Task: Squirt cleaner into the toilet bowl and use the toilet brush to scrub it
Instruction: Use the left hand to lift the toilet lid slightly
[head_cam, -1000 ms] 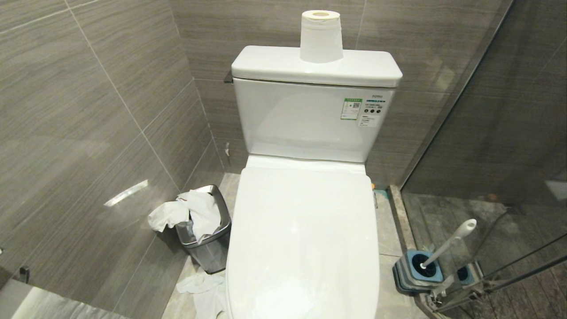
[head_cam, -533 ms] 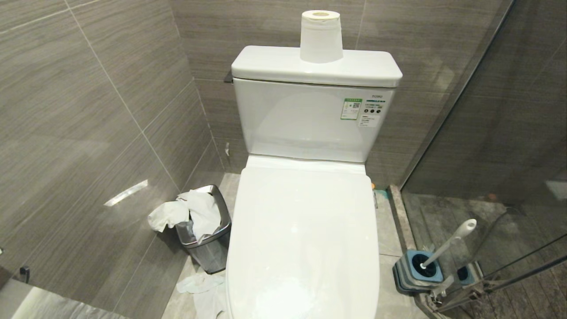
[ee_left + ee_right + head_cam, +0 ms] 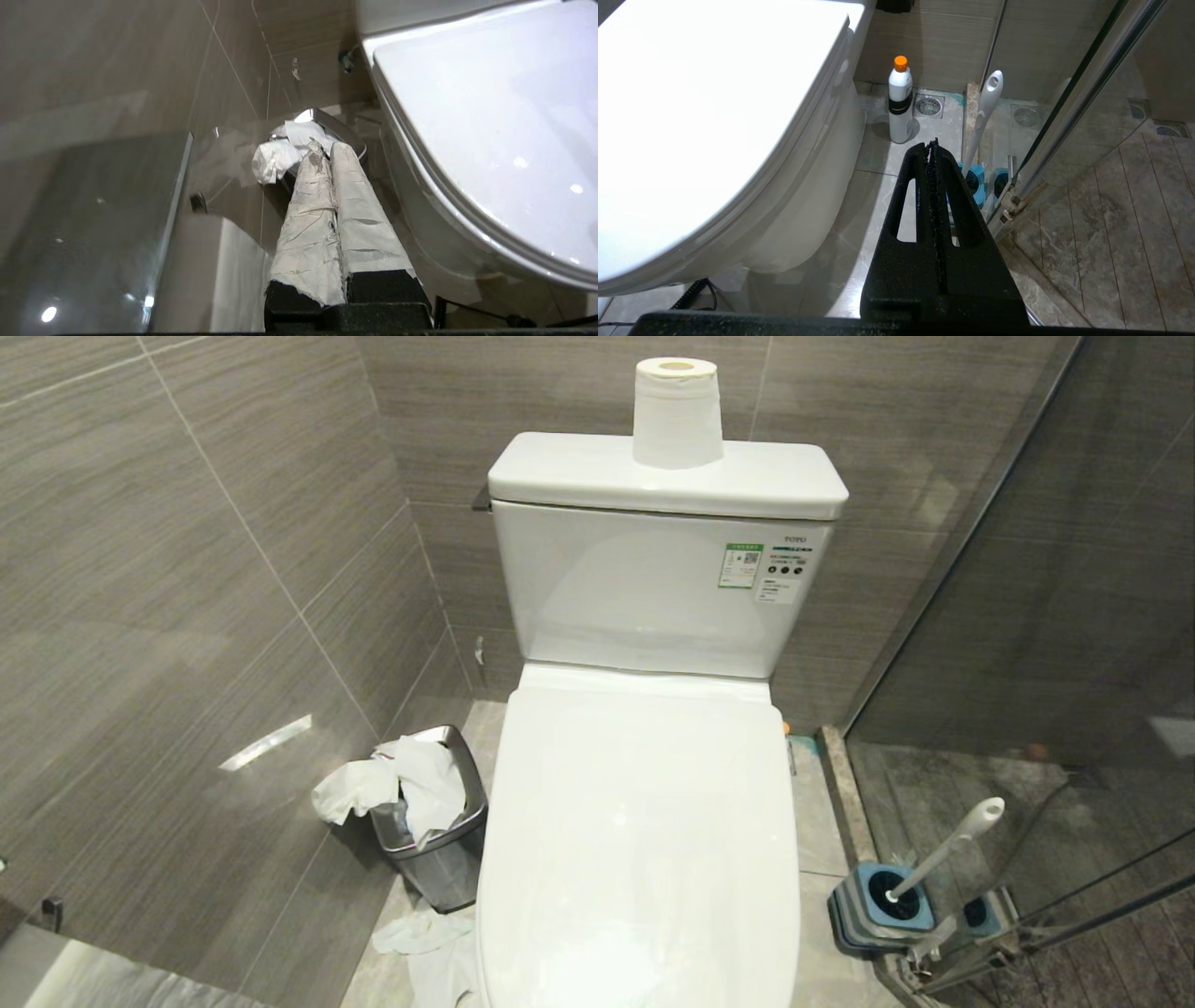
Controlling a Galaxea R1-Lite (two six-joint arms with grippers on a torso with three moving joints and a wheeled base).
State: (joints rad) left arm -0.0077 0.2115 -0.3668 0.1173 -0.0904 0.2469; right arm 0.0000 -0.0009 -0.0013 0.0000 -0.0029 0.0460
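The toilet's white lid (image 3: 644,821) lies down, so the toilet bowl is hidden under it. The toilet brush (image 3: 948,847) stands tilted in a blue-grey holder (image 3: 878,905) on the floor to the toilet's right; its white handle (image 3: 987,107) also shows in the right wrist view. No cleaner liquid shows. A white bottle with an orange cap (image 3: 900,100) stands by the toilet's base. My left gripper (image 3: 324,147), its fingers wrapped in white tape, is shut and empty on the toilet's left side. My right gripper (image 3: 931,144) is shut and empty on the toilet's right, just short of the holder.
A steel bin (image 3: 439,859) stuffed with paper stands left of the toilet, with more paper (image 3: 425,943) on the floor. A toilet roll (image 3: 677,415) sits on the cistern. A glass shower partition (image 3: 1027,616) closes the right side, a tiled wall (image 3: 187,616) the left.
Nothing in the head view has moved; only a faint reflection low on the lid has shifted.
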